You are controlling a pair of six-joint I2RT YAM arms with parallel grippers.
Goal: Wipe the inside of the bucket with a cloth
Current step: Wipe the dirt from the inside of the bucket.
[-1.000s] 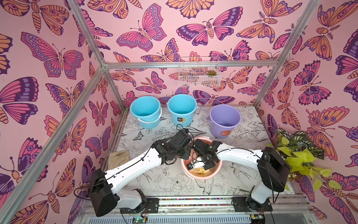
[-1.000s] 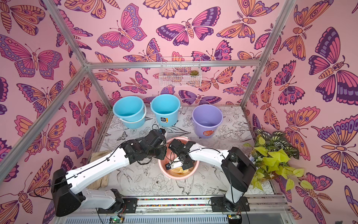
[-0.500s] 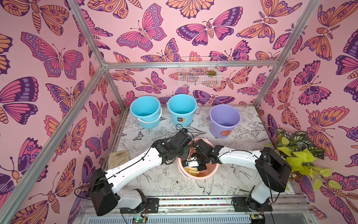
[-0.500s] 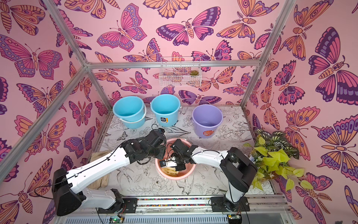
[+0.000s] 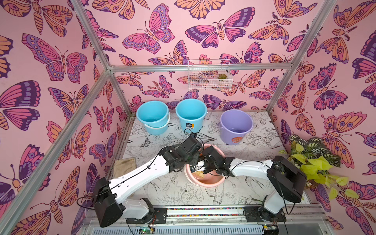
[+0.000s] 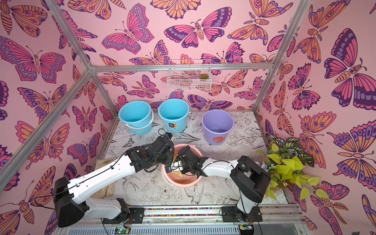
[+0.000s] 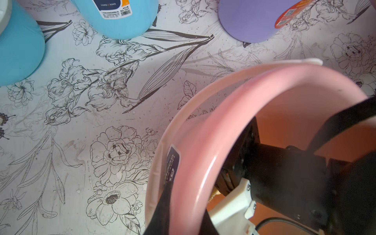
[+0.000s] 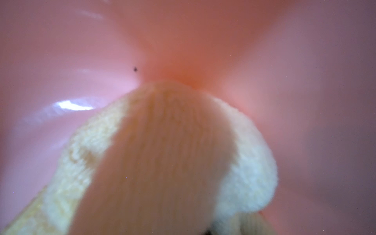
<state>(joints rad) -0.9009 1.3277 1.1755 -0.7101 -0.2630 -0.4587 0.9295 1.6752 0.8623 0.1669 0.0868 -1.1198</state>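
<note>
At the front of the flower-printed table (image 5: 183, 195), the pink bucket (image 5: 205, 182) is gripped at its rim by the left gripper (image 5: 188, 163), whose jaws are closed almost fully on it. The pale yellow cloth (image 5: 200, 173) is pinched in the tightly closed right gripper (image 5: 200, 167) and pressed against the inner wall. Since a second ago, cloth and gripper have been drawn toward the left arm's side, and the bucket is shifted likewise.

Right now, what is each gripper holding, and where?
Left gripper clamps the pink plastic bucket by its rim; right gripper pinches a bunch of the soft pale yellow cloth inside it.
</note>
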